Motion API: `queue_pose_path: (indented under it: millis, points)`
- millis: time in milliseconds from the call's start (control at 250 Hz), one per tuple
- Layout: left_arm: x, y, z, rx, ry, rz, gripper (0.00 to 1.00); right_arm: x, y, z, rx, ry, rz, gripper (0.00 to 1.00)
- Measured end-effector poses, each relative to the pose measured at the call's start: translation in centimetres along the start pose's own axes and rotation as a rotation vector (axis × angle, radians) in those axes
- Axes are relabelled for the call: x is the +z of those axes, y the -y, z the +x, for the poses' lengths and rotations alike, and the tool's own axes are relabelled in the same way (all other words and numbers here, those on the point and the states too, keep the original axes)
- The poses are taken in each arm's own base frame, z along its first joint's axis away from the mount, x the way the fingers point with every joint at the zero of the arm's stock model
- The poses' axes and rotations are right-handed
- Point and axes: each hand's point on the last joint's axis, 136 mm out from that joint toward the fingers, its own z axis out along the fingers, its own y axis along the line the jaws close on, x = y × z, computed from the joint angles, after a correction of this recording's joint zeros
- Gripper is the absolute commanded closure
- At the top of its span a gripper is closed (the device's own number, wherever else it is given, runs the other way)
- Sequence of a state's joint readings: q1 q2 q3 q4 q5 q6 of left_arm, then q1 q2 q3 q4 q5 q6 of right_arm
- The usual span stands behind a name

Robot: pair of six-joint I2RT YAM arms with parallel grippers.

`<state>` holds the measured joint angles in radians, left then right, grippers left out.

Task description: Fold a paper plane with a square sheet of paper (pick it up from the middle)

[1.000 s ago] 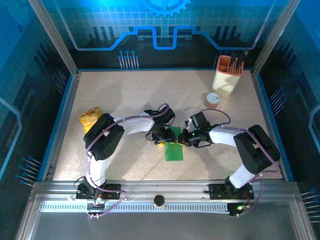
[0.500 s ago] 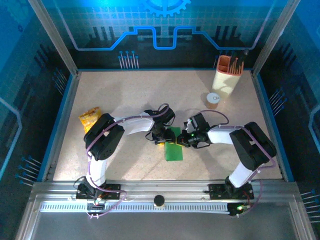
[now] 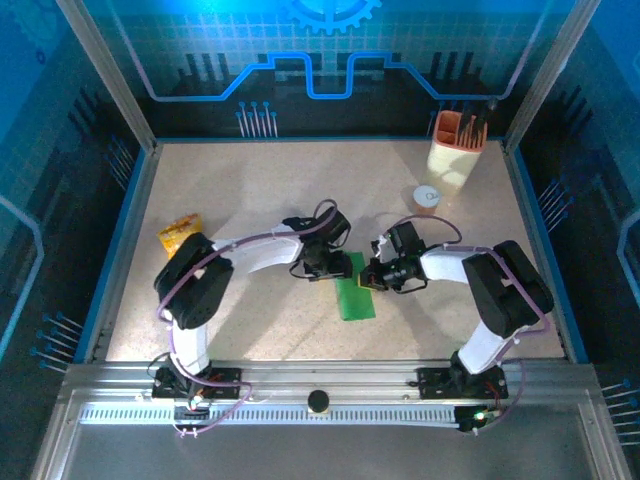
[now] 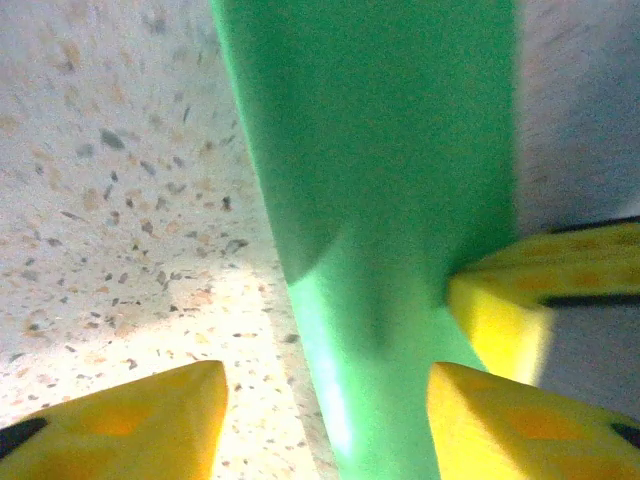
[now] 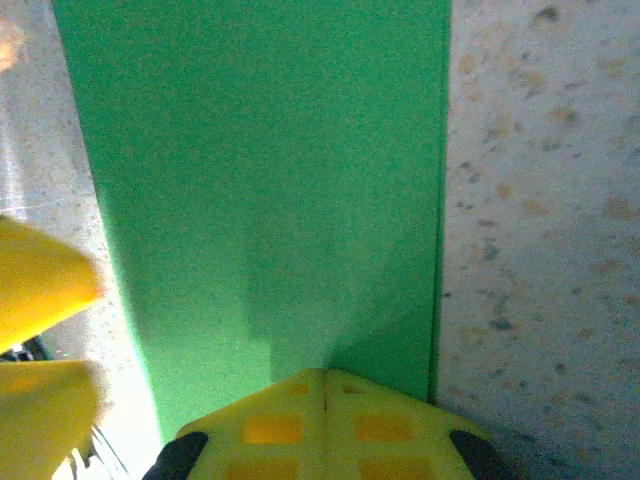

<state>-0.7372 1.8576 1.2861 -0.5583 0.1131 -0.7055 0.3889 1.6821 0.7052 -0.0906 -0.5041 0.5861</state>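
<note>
2 arms curled inward over paper [image 3: 355,298]

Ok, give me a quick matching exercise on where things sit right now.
Things:
1 green paper
2 yellow snack packet
3 orange-topped cup
4 right gripper

Places or states:
A far right corner of the table
B shut, tips at the paper
C left side
D middle

Pairs: 1-D, 2-C, 3-A, 4-B.
</note>
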Motion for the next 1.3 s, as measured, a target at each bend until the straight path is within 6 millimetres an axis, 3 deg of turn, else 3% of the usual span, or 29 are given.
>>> queue_pose_path:
  millis: [88, 160, 272, 591, 819, 1299]
  points:
    - [-2.5, 1.8, -1.5, 0.008, 0.079, 0.104, 0.64, 0.0, 0.1, 0.0, -0.009, -0.012, 0.005, 1.00]
    - [-4.0, 3.0, -2.1, -0.005, 0.112, 0.217, 0.79, 0.0, 0.2, 0.0, -0.013, -0.016, 0.008, 1.00]
    - [-3.8, 3.8, -2.3, -0.021, 0.089, 0.344, 1.00, -0.1, 0.2, 0.0, -0.009, -0.017, 0.003, 1.00]
    - [-1.0, 5.3, -1.1, -0.041, -0.035, 0.500, 1.00, -0.2, 0.4, -0.1, -0.003, -0.015, 0.001, 1.00]
    - [0.3, 4.8, -0.8, -0.064, -0.066, 0.487, 1.00, -0.2, 0.4, -0.1, 0.002, -0.015, -0.006, 1.00]
    - [4.4, 0.2, 2.5, -0.119, -0.136, 0.381, 1.00, -0.1, 0.4, -0.1, 0.017, -0.009, -0.024, 1.00]
